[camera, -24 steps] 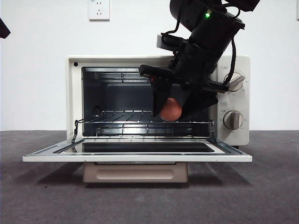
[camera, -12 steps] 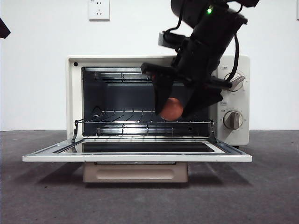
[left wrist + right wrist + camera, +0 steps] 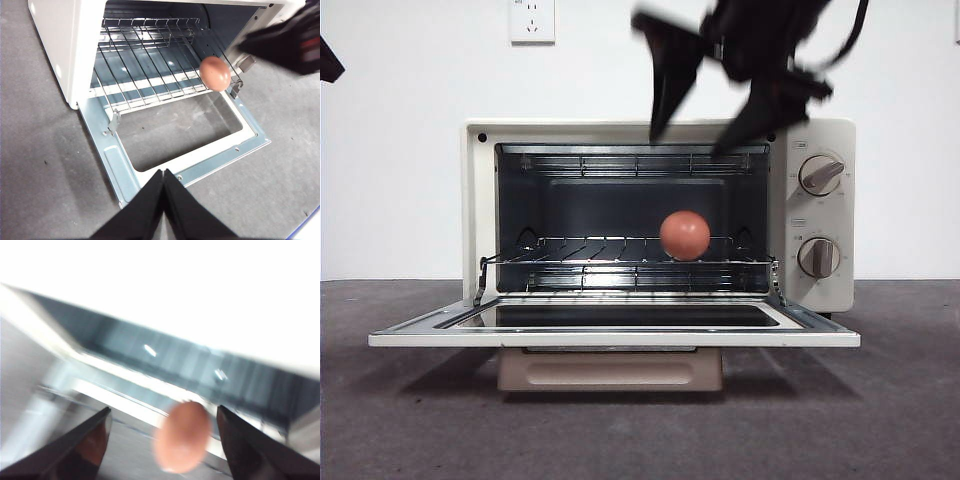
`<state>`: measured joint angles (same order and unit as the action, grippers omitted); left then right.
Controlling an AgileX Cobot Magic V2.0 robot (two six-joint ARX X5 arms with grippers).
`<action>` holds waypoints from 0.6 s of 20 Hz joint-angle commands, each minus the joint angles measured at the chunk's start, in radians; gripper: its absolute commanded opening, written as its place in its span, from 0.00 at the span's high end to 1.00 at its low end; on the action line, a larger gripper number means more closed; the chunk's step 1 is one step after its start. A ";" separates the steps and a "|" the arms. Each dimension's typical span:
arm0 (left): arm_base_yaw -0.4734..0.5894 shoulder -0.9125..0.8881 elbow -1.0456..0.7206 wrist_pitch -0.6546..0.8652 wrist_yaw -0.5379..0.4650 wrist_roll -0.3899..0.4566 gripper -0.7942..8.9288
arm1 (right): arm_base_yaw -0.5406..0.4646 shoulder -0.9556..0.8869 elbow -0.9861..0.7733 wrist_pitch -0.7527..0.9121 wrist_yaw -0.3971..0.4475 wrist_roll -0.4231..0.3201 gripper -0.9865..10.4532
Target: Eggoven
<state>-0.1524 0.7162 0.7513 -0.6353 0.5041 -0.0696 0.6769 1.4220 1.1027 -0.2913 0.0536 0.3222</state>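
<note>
The cream toaster oven (image 3: 475, 200) stands with its glass door (image 3: 610, 335) folded down flat. The reddish-brown egg (image 3: 685, 235) rests on the wire rack (image 3: 580, 262) at the right front of the cavity; it also shows in the left wrist view (image 3: 215, 73) and, blurred, in the right wrist view (image 3: 182, 437). My right gripper (image 3: 705, 95) is open and empty, above the oven's top edge and clear of the egg. My left gripper (image 3: 163, 175) is shut and empty, in front of the open door.
Two round knobs (image 3: 820, 174) sit on the oven's right panel. The open door sticks out over the grey table (image 3: 880, 420). A white wall with a socket (image 3: 532, 20) stands behind. The black tip (image 3: 328, 60) of the waiting arm shows at the top left.
My right gripper opened, let go of the egg on the rack, and rose fast out of the oven to above its top. The egg stays on the rack.
</note>
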 commanded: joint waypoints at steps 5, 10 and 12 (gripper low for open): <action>0.003 0.148 -0.094 0.216 0.005 -0.037 0.91 | 0.077 -0.279 0.010 -0.188 0.000 -0.002 0.62; 0.009 0.378 -0.166 0.432 0.005 -0.071 0.91 | 0.110 -0.498 0.010 -0.366 0.008 -0.005 0.62; 0.015 0.477 -0.166 0.504 0.005 -0.080 0.91 | 0.114 -0.568 0.010 -0.413 0.008 0.001 0.62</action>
<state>-0.1379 1.1786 0.5804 -0.1413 0.5041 -0.1406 0.7792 0.8482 1.1027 -0.7094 0.0566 0.3195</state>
